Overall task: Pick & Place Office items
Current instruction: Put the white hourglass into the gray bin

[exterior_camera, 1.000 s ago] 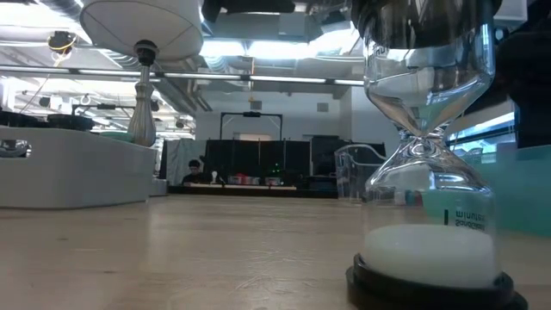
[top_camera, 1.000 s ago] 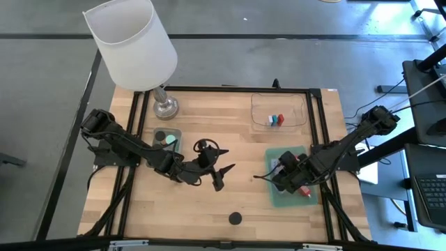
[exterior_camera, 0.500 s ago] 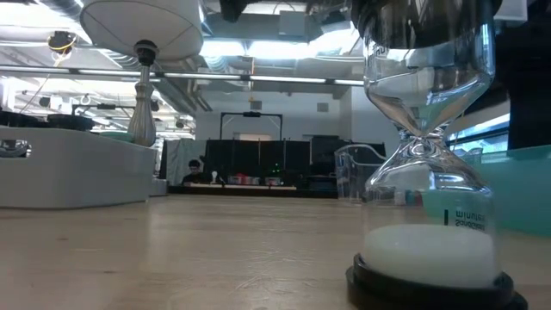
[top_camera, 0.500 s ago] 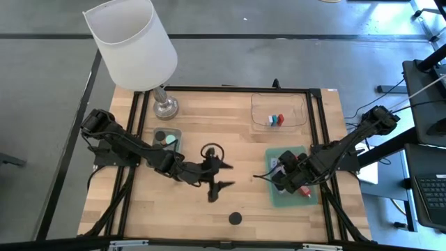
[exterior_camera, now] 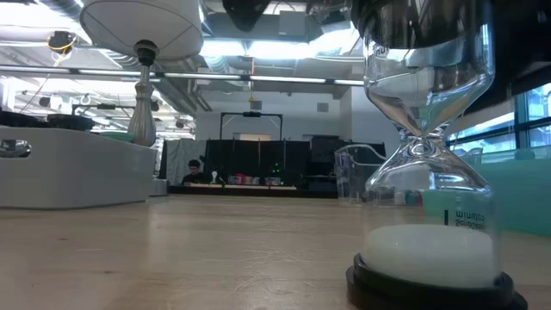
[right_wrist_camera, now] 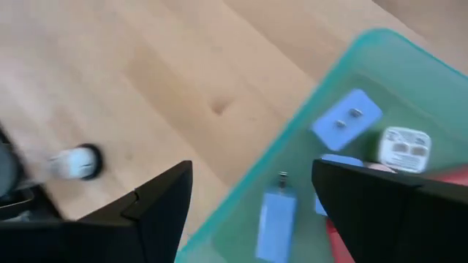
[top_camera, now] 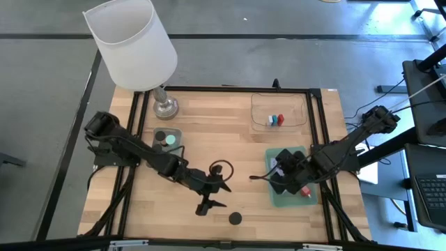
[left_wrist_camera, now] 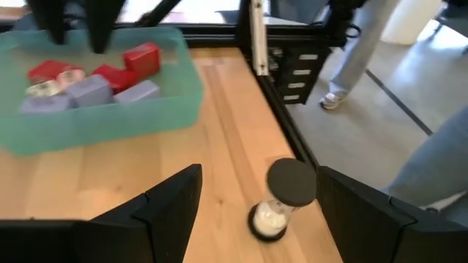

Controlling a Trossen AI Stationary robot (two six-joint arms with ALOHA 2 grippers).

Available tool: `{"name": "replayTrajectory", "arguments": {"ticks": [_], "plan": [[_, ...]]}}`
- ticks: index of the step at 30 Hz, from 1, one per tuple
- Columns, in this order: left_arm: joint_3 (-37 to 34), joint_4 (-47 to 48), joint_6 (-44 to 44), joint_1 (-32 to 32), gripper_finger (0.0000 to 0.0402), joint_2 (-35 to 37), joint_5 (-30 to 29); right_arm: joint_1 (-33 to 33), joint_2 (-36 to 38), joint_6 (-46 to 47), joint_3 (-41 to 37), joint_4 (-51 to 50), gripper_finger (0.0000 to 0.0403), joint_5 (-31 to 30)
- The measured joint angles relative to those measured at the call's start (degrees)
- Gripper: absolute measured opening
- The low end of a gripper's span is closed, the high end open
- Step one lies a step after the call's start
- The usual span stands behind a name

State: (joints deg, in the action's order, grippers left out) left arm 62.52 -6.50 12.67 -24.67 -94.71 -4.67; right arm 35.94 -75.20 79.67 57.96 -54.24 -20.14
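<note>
On the desk [top_camera: 209, 132], the left end effector [top_camera: 207, 206] hangs spread and empty, with the black-capped hourglass [top_camera: 235, 218] just beyond it at about four o'clock, apart from its fingers. In the left wrist view the same hourglass [left_wrist_camera: 281, 199] stands upright between the two dark fingers [left_wrist_camera: 164, 212], untouched. The right end effector [top_camera: 279, 176] sits over the green tray [top_camera: 277, 199] at three o'clock on the desk, its fingers parted and gripping nothing. The office items lie loose in that tray: lilac-blue blocks [right_wrist_camera: 345, 120] and red blocks [left_wrist_camera: 141, 57]. A clear tray [top_camera: 279, 110] at one o'clock holds more small pieces.
</note>
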Motion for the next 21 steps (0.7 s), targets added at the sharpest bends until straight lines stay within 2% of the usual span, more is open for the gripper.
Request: {"name": "replayTrajectory", "arguments": {"ticks": [10, 16, 21], "plan": [[-0.04, -12.84, -6.00, -2.50, 0.0265, -6.54, -0.59, 0.00, 0.00, -3.87, 4.44, 0.15, 0.0285, 0.00], [-0.04, -13.97, -6.61, -4.57, 0.0265, -9.80, 0.35, -0.01, 0.00, -3.83, 4.44, 0.14, 0.0285, 0.00], [-0.02, -18.80, -8.07, -5.59, 0.0265, -12.66, 0.12, 0.00, 0.00, -3.80, 4.44, 0.20, 0.0285, 0.00]]}}
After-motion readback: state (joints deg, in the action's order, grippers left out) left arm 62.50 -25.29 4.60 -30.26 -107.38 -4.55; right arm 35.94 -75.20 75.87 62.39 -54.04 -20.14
